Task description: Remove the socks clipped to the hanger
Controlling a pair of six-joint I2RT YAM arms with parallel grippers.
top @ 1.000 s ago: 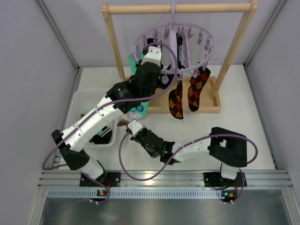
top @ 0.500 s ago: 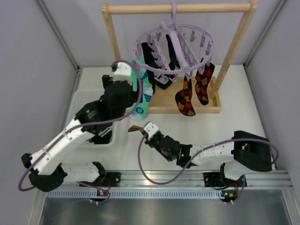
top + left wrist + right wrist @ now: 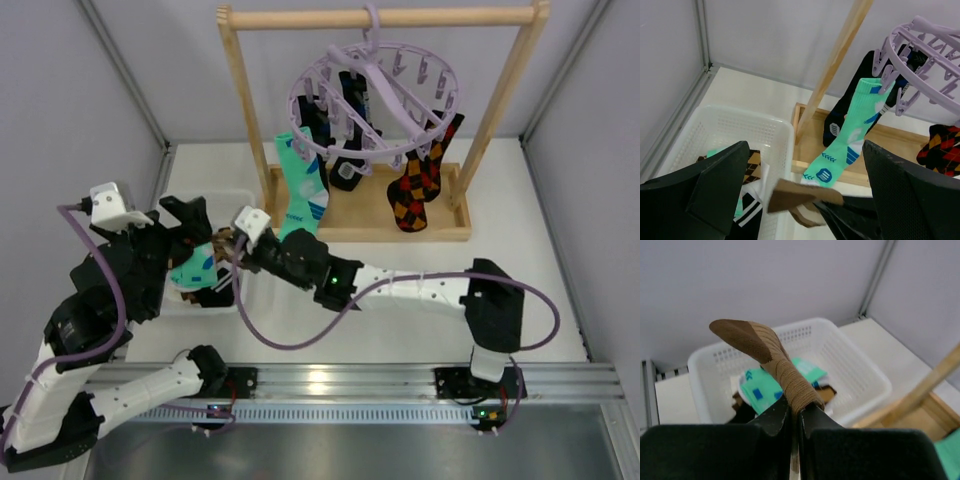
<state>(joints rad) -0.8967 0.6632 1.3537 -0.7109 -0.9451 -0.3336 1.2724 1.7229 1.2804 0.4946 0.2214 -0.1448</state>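
Note:
The lavender hanger (image 3: 375,95) hangs tilted from the wooden rack. Clipped to it are a teal-and-white sock (image 3: 303,190), black socks (image 3: 346,150) and argyle socks (image 3: 420,185). My right gripper (image 3: 232,243) is shut on a brown sock (image 3: 222,243) at the white basket's right edge; the right wrist view shows the brown sock (image 3: 775,365) standing up out of the closed jaws (image 3: 795,415). My left gripper (image 3: 198,250) stands open over the basket with nothing in it. In its wrist view the brown sock (image 3: 800,197) lies between the wide fingers (image 3: 715,195), untouched by them.
The white basket (image 3: 175,205) at the left holds a teal sock (image 3: 765,387) and dark and argyle ones. The wooden rack (image 3: 380,17) has a base tray (image 3: 455,225) behind. Grey walls close both sides.
My left arm has swung back from the hanger to the basket and its jaws have opened. My right gripper has carried the brown sock left to the basket. The hanger has tilted.

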